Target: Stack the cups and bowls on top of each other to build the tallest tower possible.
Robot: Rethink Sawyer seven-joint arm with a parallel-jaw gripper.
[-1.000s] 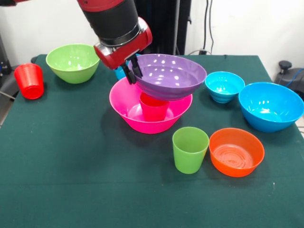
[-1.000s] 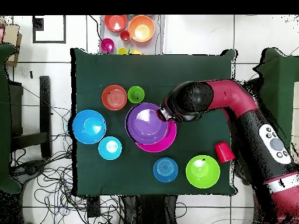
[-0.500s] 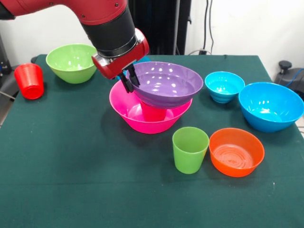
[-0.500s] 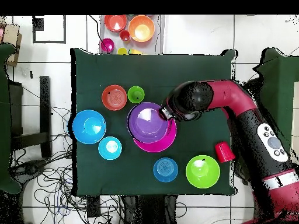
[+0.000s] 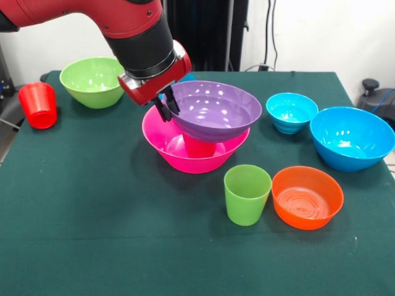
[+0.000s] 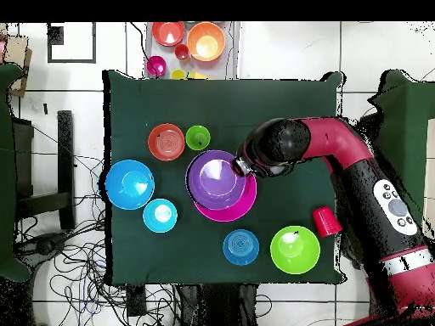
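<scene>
My gripper (image 5: 165, 106) (image 6: 240, 165) is shut on the rim of the purple bowl (image 5: 214, 110) (image 6: 215, 179). The purple bowl sits tilted on the crimson-pink cup (image 5: 199, 147), which stands inside the hot pink bowl (image 5: 166, 139) (image 6: 240, 206). The lime green cup (image 5: 247, 193) (image 6: 198, 137) and orange bowl (image 5: 307, 197) (image 6: 166, 141) stand in front. The red-orange cup (image 5: 38, 105) (image 6: 326, 220) and lime green bowl (image 5: 94, 81) (image 6: 295, 249) are at the left. A small cyan bowl (image 5: 291, 111) (image 6: 160, 215) and the large blue bowl (image 5: 352, 137) (image 6: 130, 183) are at the right. The second small cyan bowl (image 6: 241, 246) is mostly hidden behind the arm in the front view.
A shelf beyond the table in the overhead view holds more bowls, among them an orange one (image 6: 206, 40). Cables lie on the floor (image 6: 59, 255). The green table cloth (image 5: 111, 234) stretches toward the camera.
My gripper has lowered the purple bowl and shifted it slightly left. It now rests lower over the crimson-pink cup, hiding more of it.
</scene>
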